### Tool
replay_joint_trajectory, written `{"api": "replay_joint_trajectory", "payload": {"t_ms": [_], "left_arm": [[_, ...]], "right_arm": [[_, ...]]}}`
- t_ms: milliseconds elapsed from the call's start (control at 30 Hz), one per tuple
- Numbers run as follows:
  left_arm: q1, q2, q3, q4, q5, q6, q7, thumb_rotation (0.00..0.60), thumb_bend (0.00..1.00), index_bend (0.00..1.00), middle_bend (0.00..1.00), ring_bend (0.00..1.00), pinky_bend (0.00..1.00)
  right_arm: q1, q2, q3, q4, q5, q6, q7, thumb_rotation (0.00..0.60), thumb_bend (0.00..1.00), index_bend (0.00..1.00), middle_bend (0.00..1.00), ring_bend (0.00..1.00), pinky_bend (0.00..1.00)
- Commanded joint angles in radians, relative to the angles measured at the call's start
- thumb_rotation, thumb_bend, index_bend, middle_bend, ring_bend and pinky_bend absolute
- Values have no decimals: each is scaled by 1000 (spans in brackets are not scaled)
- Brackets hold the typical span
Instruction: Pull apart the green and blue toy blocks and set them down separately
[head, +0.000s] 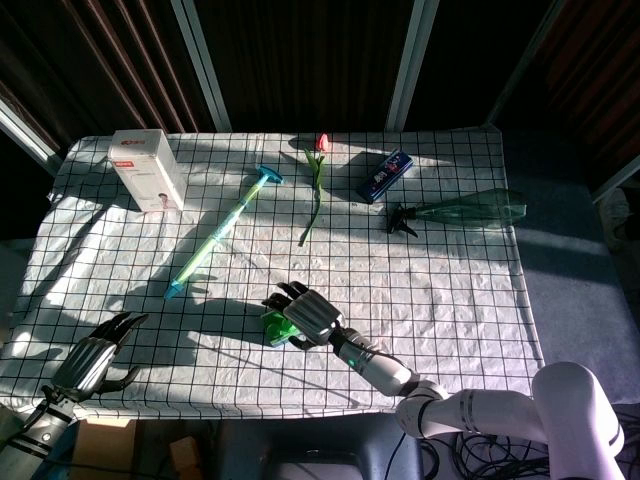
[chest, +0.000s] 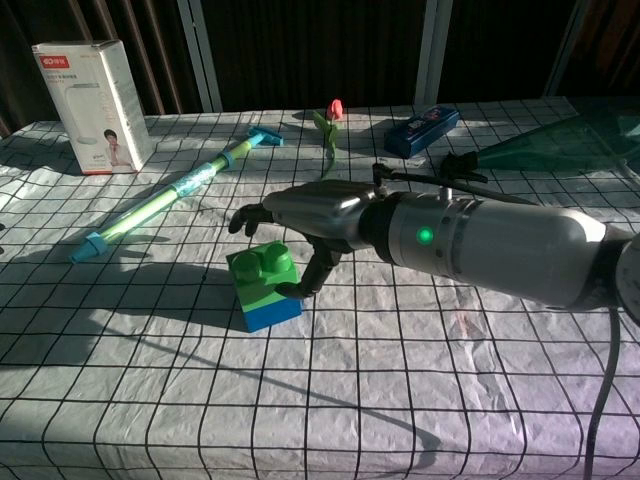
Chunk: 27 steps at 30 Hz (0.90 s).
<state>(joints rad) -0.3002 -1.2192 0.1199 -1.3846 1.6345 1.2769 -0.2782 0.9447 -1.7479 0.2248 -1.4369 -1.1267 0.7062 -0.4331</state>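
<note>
The stacked toy block stands near the table's front middle, its green block (chest: 262, 270) on top of the blue block (chest: 270, 312); in the head view only the green block (head: 273, 326) shows. My right hand (chest: 315, 222) hovers over the stack from the right. Its fingers (chest: 246, 216) spread above and behind the green block, and its thumb touches that block's right side. In the head view the right hand (head: 306, 314) covers the block's right half. My left hand (head: 96, 358) hovers over the table's front left corner, fingers apart and holding nothing.
A white carton (head: 147, 168) stands at the back left. A long teal and green stick toy (head: 222, 235) lies diagonally left of centre. A tulip (head: 316, 180), a small blue box (head: 386, 175) and a green spray bottle (head: 465, 210) lie towards the back right.
</note>
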Motion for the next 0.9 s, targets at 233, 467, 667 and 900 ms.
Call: {"api": "replay_joint_trajectory", "payload": {"t_ms": [233,467,667,900], "left_arm": [[1,4,-2,-1,-6,-6,-5,600,356,0,137,40,156],[1,29,0,-24,-20,-30,-3,600,357,0,135,40,156],[1,32,-4,-23,-18,-28,-7,600,357,0,136,43,157],[6,32,-9,-8,-11,-12,-34,600,357,0,137,49,156]], "right_arm": [[16,-36,-4,42,-4,6,43,600,396,355,307,150,244],[27,-60,-22,75,-12,25,46,600,398,450,376,219,305],[29,-70,-34,95,-44,52,54,600,411,668,512,386,393],[20,-45,-43,79,-123,107,91,600,412,887,678,562,489]]}}
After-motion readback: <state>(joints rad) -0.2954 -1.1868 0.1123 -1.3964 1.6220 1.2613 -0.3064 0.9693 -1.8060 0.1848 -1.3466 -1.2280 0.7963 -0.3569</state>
